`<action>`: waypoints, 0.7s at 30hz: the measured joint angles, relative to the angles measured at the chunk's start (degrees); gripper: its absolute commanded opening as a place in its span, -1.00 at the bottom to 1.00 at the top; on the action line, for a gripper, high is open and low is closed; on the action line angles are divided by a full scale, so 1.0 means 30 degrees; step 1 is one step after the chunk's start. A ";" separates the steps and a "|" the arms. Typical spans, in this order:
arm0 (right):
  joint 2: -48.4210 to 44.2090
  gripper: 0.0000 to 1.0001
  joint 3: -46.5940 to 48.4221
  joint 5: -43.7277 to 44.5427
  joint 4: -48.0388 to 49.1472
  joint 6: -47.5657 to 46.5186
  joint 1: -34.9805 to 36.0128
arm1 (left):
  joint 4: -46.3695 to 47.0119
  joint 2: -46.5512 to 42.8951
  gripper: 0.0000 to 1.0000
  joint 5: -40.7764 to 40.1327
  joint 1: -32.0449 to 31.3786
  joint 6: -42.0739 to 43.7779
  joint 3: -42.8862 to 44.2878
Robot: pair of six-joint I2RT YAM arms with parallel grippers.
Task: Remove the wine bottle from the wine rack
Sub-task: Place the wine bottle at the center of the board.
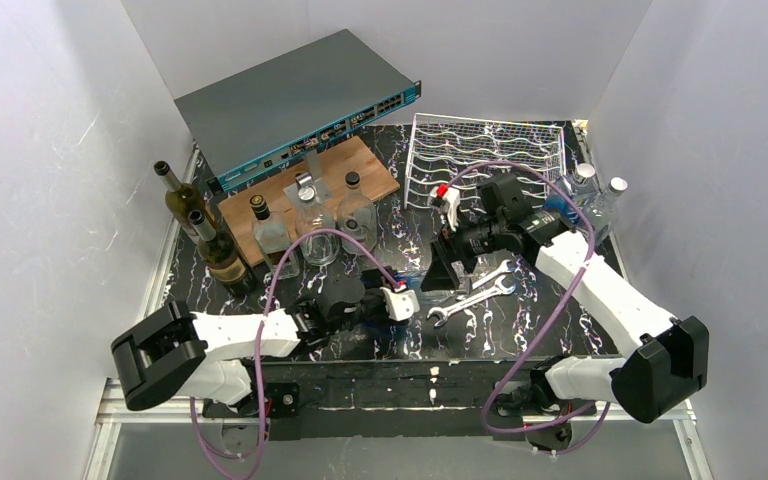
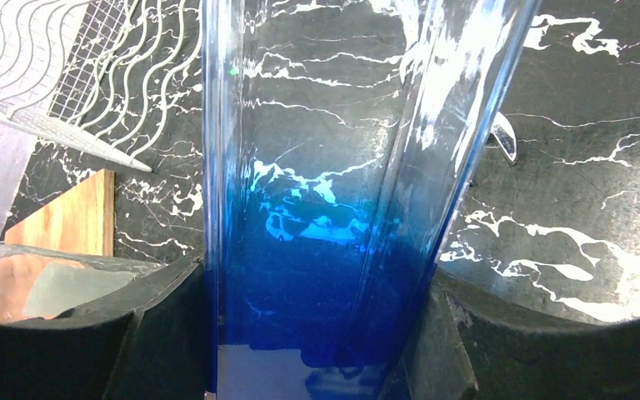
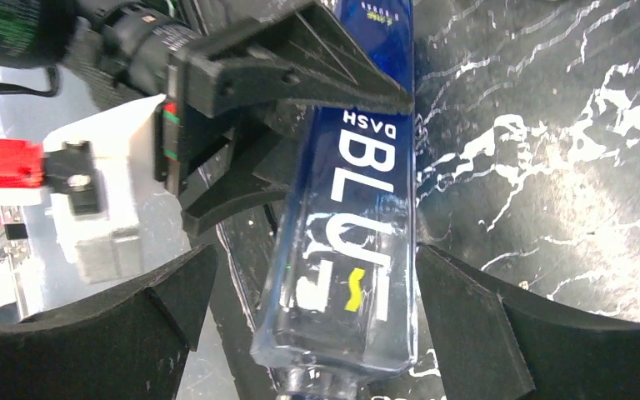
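Plainly, my left pincer [image 2: 321, 333] was clenched on the blue wine bottle [image 3: 367, 192]. In the left wrist view both black fingers [image 2: 162, 333] pressed against the sides of the blue-tinted glass, and the glass filled the middle of that view. My right pincer [image 3: 312, 300] was released. Its two fingers stood either side of the same bottle near the neck end, with a clear gap on one side and the other finger just beside the glass. White lettering ran along the bottle's flat face, with a small yellow mark near the shoulder.

The bottle was off the wine rack [image 1: 485, 160]. It hung or lay between my two pincers, low over the front middle of the dark marbled surface [image 1: 505, 335]. I could not tell whether it touched that surface. The white wire rack sat at the back right, well apart from the bottle, and its wavy cradles held nothing.

Two wrenches [image 1: 472, 297] lay on the surface just right of the bottle, below my right wrist. A wooden board [image 1: 335, 170] lay at the back left. Several clear glass bottles [image 1: 315, 225] stood along its near edge, and a grey switch box [image 1: 300, 110] sat behind it.
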 measured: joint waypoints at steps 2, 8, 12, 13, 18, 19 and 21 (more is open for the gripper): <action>0.0000 0.97 0.0670 -0.0321 -0.0423 -0.0474 0.0000 | -0.0073 -0.0321 -1.00 0.0000 0.0000 -0.0211 -0.0219; 0.0044 0.97 0.4488 -0.1384 -0.2820 -0.3752 0.0000 | -0.0743 -0.1989 -1.00 0.0007 0.0007 -0.1377 -0.1056; 0.0095 0.97 0.6892 -0.1931 -0.4685 -0.7220 0.0000 | -0.1537 -0.3315 -1.00 0.0022 0.0015 -0.2718 -0.1443; 0.0138 0.97 0.7359 -0.2084 -0.5238 -0.8320 0.0000 | -0.1698 -0.3628 -1.00 0.0022 0.0015 -0.3016 -0.1545; 0.0510 0.97 0.8123 -0.3162 -0.8094 -1.4506 0.0000 | -0.2251 -0.5384 -1.00 0.0109 0.0015 -0.4379 -0.2273; 0.0546 0.97 0.8102 -0.3315 -0.8553 -1.5577 0.0000 | -0.2310 -0.5668 -1.00 0.0117 0.0015 -0.4532 -0.2397; 0.0474 0.97 0.7701 -0.3548 -0.8983 -1.8090 0.0000 | -0.2484 -0.6171 -1.00 0.0117 0.0015 -0.4889 -0.2601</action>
